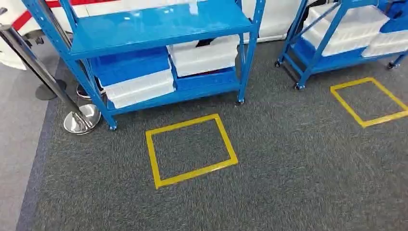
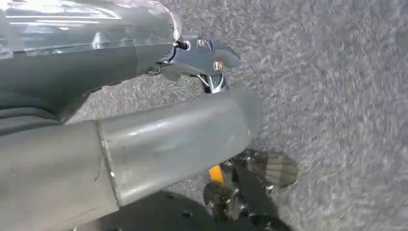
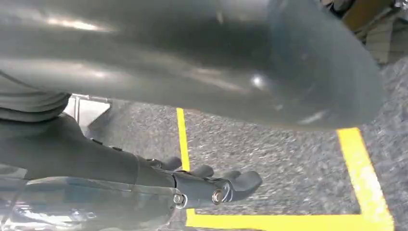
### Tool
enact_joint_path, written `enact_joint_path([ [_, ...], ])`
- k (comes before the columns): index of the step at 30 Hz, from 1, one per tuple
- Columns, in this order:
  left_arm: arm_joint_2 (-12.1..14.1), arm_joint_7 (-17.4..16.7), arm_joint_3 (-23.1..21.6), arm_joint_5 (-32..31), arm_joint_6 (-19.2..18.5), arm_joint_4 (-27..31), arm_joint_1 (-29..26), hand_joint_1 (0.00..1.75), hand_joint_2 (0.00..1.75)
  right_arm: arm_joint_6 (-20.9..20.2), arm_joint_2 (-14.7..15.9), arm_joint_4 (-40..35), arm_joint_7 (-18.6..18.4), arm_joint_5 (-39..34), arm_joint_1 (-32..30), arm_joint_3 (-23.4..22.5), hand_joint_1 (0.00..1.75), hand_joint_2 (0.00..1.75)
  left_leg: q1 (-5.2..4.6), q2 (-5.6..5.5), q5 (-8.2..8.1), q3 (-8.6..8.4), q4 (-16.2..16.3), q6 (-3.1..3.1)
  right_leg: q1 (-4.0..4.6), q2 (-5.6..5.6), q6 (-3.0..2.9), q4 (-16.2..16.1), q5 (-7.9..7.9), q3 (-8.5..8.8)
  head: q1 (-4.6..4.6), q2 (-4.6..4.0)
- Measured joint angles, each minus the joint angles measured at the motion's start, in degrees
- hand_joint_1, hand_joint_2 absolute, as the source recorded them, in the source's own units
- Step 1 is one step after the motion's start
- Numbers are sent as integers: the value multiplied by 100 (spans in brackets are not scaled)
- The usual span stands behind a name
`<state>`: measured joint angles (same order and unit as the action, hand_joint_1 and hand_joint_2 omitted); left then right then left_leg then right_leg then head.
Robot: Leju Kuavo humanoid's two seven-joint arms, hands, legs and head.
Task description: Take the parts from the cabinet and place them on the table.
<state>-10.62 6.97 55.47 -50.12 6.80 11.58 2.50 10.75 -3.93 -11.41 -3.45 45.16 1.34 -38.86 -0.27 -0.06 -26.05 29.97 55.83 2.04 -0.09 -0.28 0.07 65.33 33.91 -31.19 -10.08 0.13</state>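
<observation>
A bright blue cabinet [image 1: 163, 24] holds white bins [image 1: 204, 55] and a blue bin [image 1: 130, 65]. The floor is speckled dark grey carpet [image 1: 288, 168], marked with yellow tape squares [image 1: 190, 149]. A second blue rack [image 1: 332, 53] carries white bins too. A chrome stanchion base [image 1: 81, 120] stands on the dark grey carpet [image 1: 14, 144].

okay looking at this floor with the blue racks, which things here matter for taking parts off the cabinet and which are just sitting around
For the job:
blue cabinet, nearest rack
white bins on its lower shelf
blue bin beside them
left hand, hanging, holds nothing visible
right hand, hanging, holds nothing

Just about:
second blue rack
yellow floor squares
chrome barrier post
grey carpet
</observation>
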Motion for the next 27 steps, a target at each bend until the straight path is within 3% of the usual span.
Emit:
enact_joint_path([
  [2, 0, 0, 7, 0, 2, 0, 5, 0, 0, -2, 7, 2, 6, 13, -3, -11, 0, 0, 3, -12, -32, -9, 3, -1, -58, 19, 64, 797, 325, -525, -2, -2],
  [3, 0, -2, 9, 0, 2, 0, 1, 0, 0, -2, 11, 2, 6, 33, -8, -11, 0, 0, 15, -25, -50, -25, 8, -16, -85, 18, 96, 964, 312, -682, -2, 0],
  [4, 0, -2, 11, 0, 0, 0, -8, 0, 0, -4, 20, 2, 4, 57, -12, -11, 0, 0, 33, -66, -76, -58, 13, -46, -115, 18, 135, 872, 161, -704, -2, -2],
  [5, 0, -7, 13, 0, 0, 0, -12, 0, 0, -7, 24, 2, 4, 85, -19, -11, 0, 0, 60, -120, -109, -98, 27, -88, -148, 19, 179, 538, -127, -601, -2, -2],
  [6, 0, -11, 15, 0, -4, 0, -7, 0, 0, -13, 24, 2, -2, 118, -42, -11, 0, 0, 93, -174, -151, -145, 50, -136, -186, 43, 222, 10, -504, -393, 0, -2],
  [7, 0, -13, 15, 0, -4, -2, 0, 0, 0, -33, 26, 4, -4, 151, -62, -11, 0, 0, 111, -217, -201, -166, 82, -178, -235, 165, 267, -505, -829, -202, 0, 0],
  [8, 0, -18, 17, 2, -4, -2, 5, 0, 0, -50, 24, 20, -13, 181, -87, -9, 0, 0, 113, -252, -231, -144, 103, -223, -241, 420, 262, -565, -663, -181, 2, -2],
  [9, 2, -22, 20, 0, -4, -2, 33, 0, 0, -66, 26, 31, -11, 214, -83, -9, 0, 0, 125, -310, -239, -110, 153, -247, -196, 421, 145, -557, -353, -215, -7, 0],
  [10, 0, -24, 20, 2, -4, -2, 46, 0, 0, -79, 35, 31, -11, 236, -85, -7, 0, 0, 120, -341, -262, -51, 154, -299, -180, 391, 75, -558, -527, -200, -7, -2],
  [11, 0, -24, 22, 0, -4, -9, 37, 0, 0, -94, 42, 31, -20, 273, -86, 2, 0, 0, 114, -394, -242, -102, 239, -349, -181, 331, 27, -560, -602, -185, -4, -2],
  [12, 2, -26, 22, 2, -2, -11, 26, 0, 0, -114, 42, 35, -42, 304, -86, 18, 0, 0, 110, -405, -248, -124, 225, -374, -177, 246, -29, -570, -575, -131, -4, 0],
  [13, 4, -26, 26, 2, -2, -13, 21, 0, 0, -116, 42, 35, -39, 319, -80, 31, 0, 0, 132, -331, -302, -105, 264, -381, -186, 189, -69, -595, -590, -70, -7, 0],
  [14, 4, -26, 28, 2, -2, -13, 29, 0, 0, -127, 42, 35, -44, 321, -74, 35, 0, 0, 128, -171, -397, -18, 444, -383, -175, 131, -98, -597, -572, -34, -7, -2],
  [15, 4, -26, 28, 2, -2, -15, 45, 0, 0, -136, 44, 35, -44, 328, -76, 37, 0, 0, 121, -102, -568, 190, 805, -402, -161, 72, -124, -597, -555, -23, -7, -2],
  [17, 4, -26, 33, 2, -2, -17, 50, 0, 0, -149, 46, 33, -46, 339, -73, 59, 0, 0, 122, -71, -906, 715, 1659, -393, -116, -54, -170, -596, -510, -3, -7, 0],
  [18, 4, -26, 37, 2, -2, -20, 38, 0, 0, -157, 48, 33, -46, 343, -64, 66, 0, 0, 121, -68, -936, 920, 1946, -385, -95, -105, -182, -596, -483, 22, -7, -2],
  [19, 4, -26, 41, 2, -2, -22, 16, 0, 0, -162, 50, 33, -46, 350, -55, 72, 0, 0, 119, -66, -843, 990, 1955, -388, -74, -151, -189, -596, -450, 59, -7, -2],
  [21, 4, -26, 48, 2, -2, -22, -13, 0, 0, -179, 50, 33, -46, 365, -42, 87, 0, 0, 88, -21, -305, 775, 1270, -310, -38, -256, -191, -597, -368, 180, -7, -2],
  [22, 4, -26, 50, 2, -2, -22, -14, 0, 0, -194, 50, 35, -46, 376, -40, 103, 0, 0, 48, 66, 2, 586, 779, -224, -22, -314, -187, -600, -326, 246, -7, -2],
  [23, 9, -26, 52, 2, -2, -22, -12, 0, 0, -210, 48, 37, -46, 387, -66, 118, 0, 0, -21, 329, 133, 461, 438, -133, -28, -370, -180, -611, -285, 277, -7, -2],
  [24, 18, -26, 55, 2, 0, -24, 1, 0, 0, -227, 46, 55, -46, 393, -63, 124, 0, 0, -62, 411, -174, 517, 446, -143, 6, -410, -152, -597, -264, 296, -6, -2],
  [25, 17, -26, 55, 0, 2, -26, 19, 0, 0, -234, 52, 55, -44, 409, -47, 127, 0, 0, -63, 395, -202, 505, 454, -146, -1, -452, -98, -602, -231, 278, -7, 0],
  [26, 17, -28, 55, 0, 2, -26, 4, 0, 0, -245, 57, 57, -46, 413, -28, 135, 0, 0, -72, 366, -35, 485, 431, -116, -3, -502, -66, -614, -204, 308, -7, -2],
  [27, 17, -28, 55, 0, 2, -28, -15, 0, 0, -249, 57, 55, -44, 424, -16, 140, 0, 0, -77, 309, 3, 482, 433, -85, -3, -554, -37, -638, -183, 362, -7, 0],
])
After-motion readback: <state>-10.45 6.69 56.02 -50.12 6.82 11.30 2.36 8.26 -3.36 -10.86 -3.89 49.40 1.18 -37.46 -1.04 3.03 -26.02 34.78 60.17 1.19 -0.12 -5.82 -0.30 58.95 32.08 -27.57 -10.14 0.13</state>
